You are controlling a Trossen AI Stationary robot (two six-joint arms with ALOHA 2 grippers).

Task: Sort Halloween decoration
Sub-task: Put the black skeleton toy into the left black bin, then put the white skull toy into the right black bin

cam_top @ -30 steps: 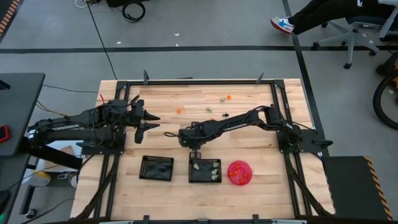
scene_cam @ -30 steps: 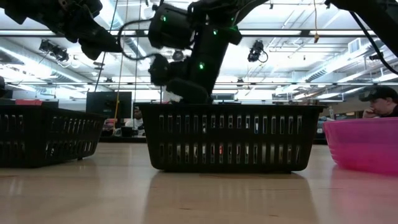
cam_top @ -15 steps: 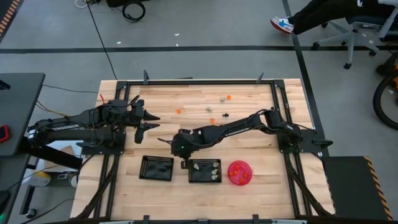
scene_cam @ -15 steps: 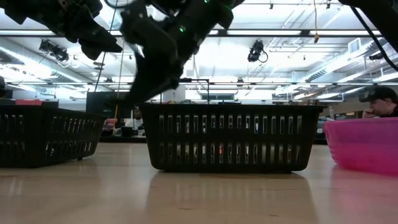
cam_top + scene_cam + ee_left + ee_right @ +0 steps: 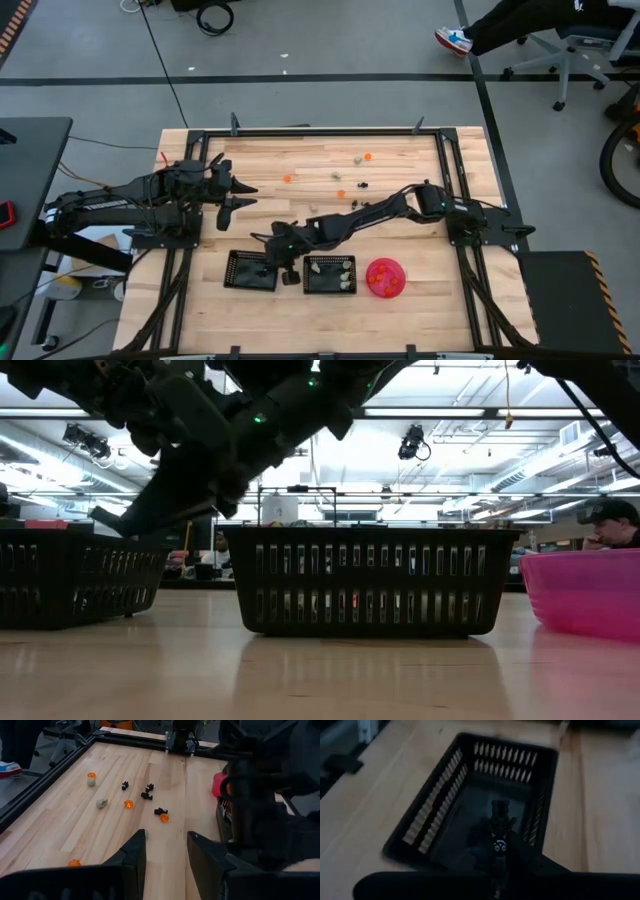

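Small orange, black and pale trinkets (image 5: 340, 185) lie loose on the far half of the wooden table; the left wrist view shows them too (image 5: 145, 802). My right gripper (image 5: 272, 252) reaches across and hovers over the left black mesh tray (image 5: 250, 271), shut on a tiny black trinket (image 5: 498, 822). Below it is the tray's inside (image 5: 470, 815). My left gripper (image 5: 166, 852) waits open above the table's left side (image 5: 238, 195), touching nothing. My right gripper pinches the black trinket (image 5: 498, 832) between its two fingertips, coming from above and slanting down. The trinket is lifted clear and sticks out past the fingertips over the left tray's floor. The dark fingers hide the exact spot of contact.
The middle black tray (image 5: 330, 273) holds pale trinkets. The round pink bowl (image 5: 385, 278) holds orange ones. In the low view the three stand in a row: left tray (image 5: 70, 575), middle tray (image 5: 370, 580), bowl (image 5: 585, 590). Black rails frame the table.
My right gripper has swung from beyond the middle tray's far edge toward the table's left and a little toward the near edge, ending above the left tray. In the low view the arm has swept leftward and now slants down over that tray.
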